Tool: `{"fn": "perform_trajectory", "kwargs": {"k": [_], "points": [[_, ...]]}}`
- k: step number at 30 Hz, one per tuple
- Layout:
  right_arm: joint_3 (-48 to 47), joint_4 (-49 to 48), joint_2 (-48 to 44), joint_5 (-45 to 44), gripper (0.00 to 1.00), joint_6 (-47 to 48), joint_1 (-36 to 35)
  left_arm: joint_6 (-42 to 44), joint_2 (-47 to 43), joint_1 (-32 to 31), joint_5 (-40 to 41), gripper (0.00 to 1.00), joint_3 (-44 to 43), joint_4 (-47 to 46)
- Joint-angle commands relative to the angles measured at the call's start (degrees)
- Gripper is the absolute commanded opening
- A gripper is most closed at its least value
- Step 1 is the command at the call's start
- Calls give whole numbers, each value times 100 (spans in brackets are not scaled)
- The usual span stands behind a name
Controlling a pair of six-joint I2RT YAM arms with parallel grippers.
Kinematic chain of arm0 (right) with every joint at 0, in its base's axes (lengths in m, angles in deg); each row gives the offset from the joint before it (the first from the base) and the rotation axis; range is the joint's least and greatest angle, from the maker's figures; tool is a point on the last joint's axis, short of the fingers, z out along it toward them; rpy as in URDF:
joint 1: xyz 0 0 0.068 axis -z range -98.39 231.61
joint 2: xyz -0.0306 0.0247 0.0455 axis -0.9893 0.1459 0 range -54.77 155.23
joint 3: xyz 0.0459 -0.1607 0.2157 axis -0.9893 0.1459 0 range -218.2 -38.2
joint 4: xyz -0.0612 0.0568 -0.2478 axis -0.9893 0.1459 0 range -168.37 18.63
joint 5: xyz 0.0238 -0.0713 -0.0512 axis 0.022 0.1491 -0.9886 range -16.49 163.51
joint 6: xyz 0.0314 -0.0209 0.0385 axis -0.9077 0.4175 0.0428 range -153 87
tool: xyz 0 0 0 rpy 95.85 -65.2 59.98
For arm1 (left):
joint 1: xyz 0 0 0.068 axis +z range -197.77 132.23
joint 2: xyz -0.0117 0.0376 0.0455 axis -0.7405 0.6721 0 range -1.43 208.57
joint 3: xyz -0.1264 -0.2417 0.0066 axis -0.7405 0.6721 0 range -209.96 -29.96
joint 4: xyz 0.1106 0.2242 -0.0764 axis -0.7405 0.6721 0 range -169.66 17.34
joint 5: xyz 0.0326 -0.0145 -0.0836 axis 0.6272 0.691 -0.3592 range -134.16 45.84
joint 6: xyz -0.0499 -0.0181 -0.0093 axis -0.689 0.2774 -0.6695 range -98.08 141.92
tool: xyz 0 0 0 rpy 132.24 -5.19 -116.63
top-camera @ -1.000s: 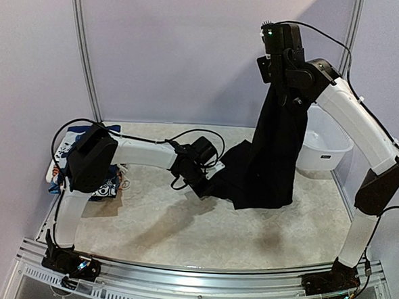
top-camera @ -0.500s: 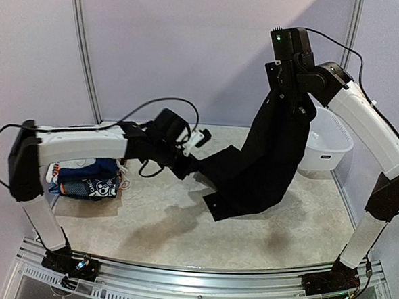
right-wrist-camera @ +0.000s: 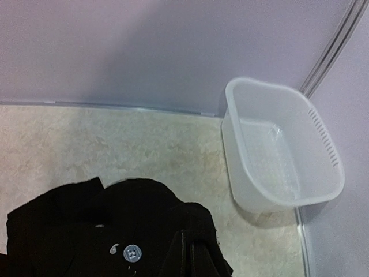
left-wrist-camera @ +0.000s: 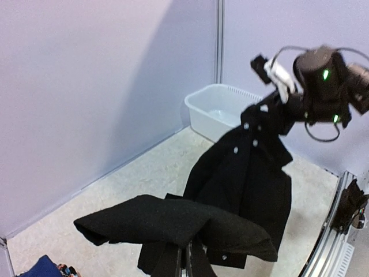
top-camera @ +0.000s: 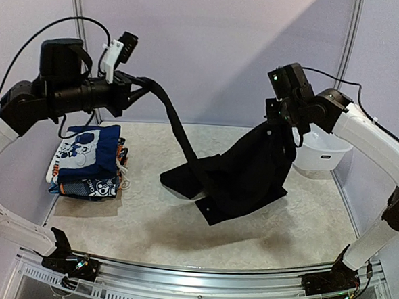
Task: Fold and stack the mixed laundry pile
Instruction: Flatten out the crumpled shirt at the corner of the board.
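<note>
A large black buttoned garment [top-camera: 242,176] hangs stretched between my two grippers, its lower part resting on the table. My left gripper [top-camera: 141,83] is raised high at the back left, shut on one end of the black garment [left-wrist-camera: 173,222]. My right gripper [top-camera: 277,120] is raised at the right, shut on the garment's other end [right-wrist-camera: 138,231]. A folded stack of blue cartoon-print and navy clothes [top-camera: 87,159] lies at the table's left edge.
A white plastic tub [top-camera: 325,150] stands at the back right corner, also in the right wrist view [right-wrist-camera: 279,150] and the left wrist view [left-wrist-camera: 222,109]. Grey walls close the back and sides. An aluminium rail [top-camera: 197,295] runs along the near edge.
My left gripper has swung up and to the left, drawing one end of the black garment high. My right gripper has lowered, and the garment now spreads out between them.
</note>
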Motion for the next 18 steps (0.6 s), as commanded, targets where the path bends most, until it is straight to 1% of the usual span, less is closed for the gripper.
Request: {"fn": "perform_trajectory", "kwargs": {"k": [1,2,4,5,6,9,10,12,14,16,18], "points": [[1148,-13,-642,612,0,-1034,167,113,139,77,-71,0,-589,190],[1406,-80,-719,870,0,-1109,271,114,240,77,-143,0,-814,141],[1782,-175,-849,1405,6,-1192,532,104,486,77,-249,0,-1138,12],[1908,-197,-907,1610,14,-1207,664,110,617,77,-270,0,-1300,-56],[1985,-207,-950,1806,25,-1214,800,108,771,77,-284,0,-1456,-116],[2057,-361,-1070,2450,69,-886,1031,88,1303,77,-135,0,-1953,-203],[2036,-403,-1123,2653,79,-711,1045,82,1507,77,-99,0,-2143,-176],[1971,-384,-1202,3014,92,-251,1042,50,1928,77,11,0,-2583,-74],[1914,-230,-1246,3321,98,114,1047,14,2339,85,238,0,-3022,75],[1924,-146,-1310,3501,99,271,1045,-34,2744,105,514,0,-3461,277],[2067,-322,-1447,4013,99,390,1042,-129,3153,119,698,0,-3935,524]]}}
